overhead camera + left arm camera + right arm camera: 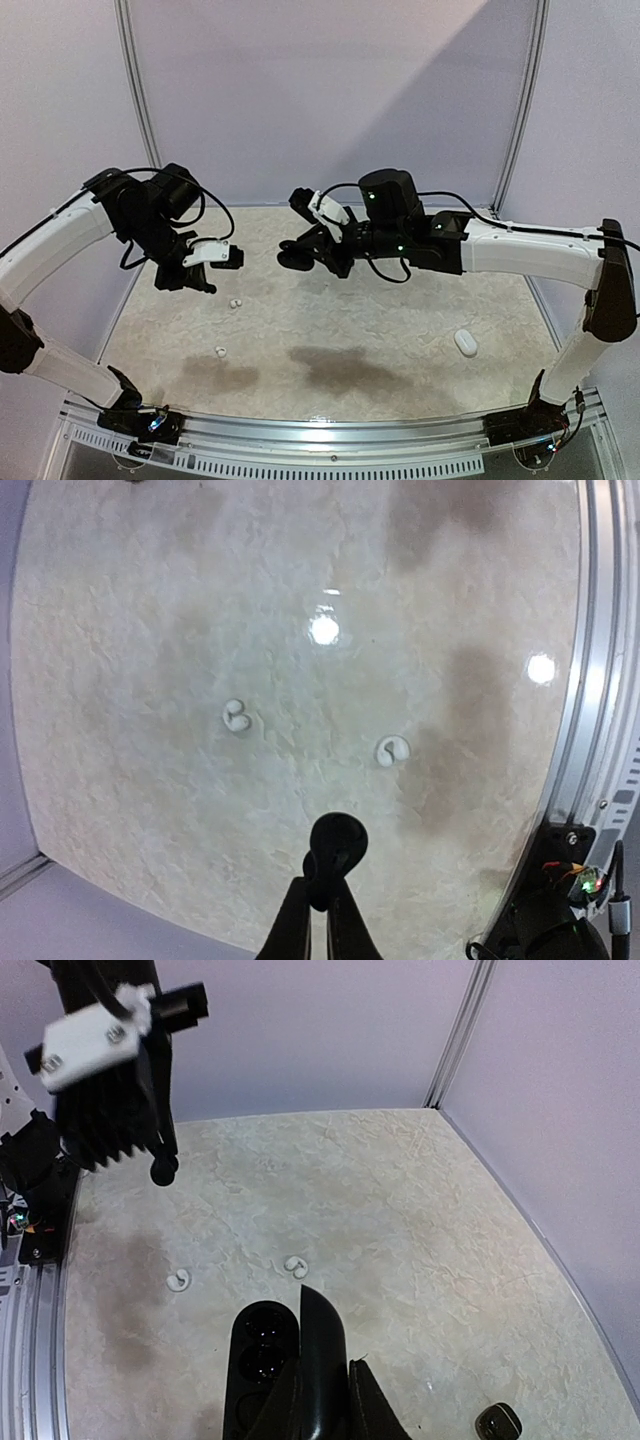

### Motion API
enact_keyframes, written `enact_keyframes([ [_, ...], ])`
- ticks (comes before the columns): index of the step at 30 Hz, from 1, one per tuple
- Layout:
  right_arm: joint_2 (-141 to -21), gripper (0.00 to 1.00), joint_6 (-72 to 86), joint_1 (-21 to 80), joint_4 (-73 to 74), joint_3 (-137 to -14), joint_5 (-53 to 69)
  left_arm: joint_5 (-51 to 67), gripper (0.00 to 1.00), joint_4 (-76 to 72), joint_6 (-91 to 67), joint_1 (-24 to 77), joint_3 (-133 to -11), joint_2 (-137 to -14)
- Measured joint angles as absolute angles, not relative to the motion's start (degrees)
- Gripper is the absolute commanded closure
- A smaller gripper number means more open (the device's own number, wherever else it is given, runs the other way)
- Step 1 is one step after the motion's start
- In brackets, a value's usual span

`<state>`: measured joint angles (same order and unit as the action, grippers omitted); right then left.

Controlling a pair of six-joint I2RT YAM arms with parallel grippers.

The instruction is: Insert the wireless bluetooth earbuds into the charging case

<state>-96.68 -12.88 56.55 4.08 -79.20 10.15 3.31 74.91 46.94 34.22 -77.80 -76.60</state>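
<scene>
- Plainly, the left tool (326, 878) hangs well above the surface (120, 880), clenched on a glossy black earbud (337, 842) pinched at its very tips. I'd guess it is raised like that for carrying across to the case.
- Below and ahead of that tool, the first white earbud (237, 716) and the second white earbud (392, 750) lie apart on the surface, untouched.
- To the right, the right tool (318, 1392) is closed on an open black charging case (258, 1355) beside its raised lid (320, 1330). It holds the case aloft with the wells up, seemingly offered as a target.
- Below it to the right sits a white case (466, 343).
</scene>
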Motion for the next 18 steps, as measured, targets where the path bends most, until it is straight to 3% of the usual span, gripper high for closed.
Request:
enact_keyframes([
  [10,-99.5,0.96,-16.0,57.8,1.6,-79.4,8.4,3.0,1.0,75.8,41.0,42.7,-93.0,-76.9],
  [18,-99.5,0.96,-17.5,58.5,-1.6,-79.4,8.1,7.1,1.0,76.0,37.5,44.8,-95.3,-79.8],
])
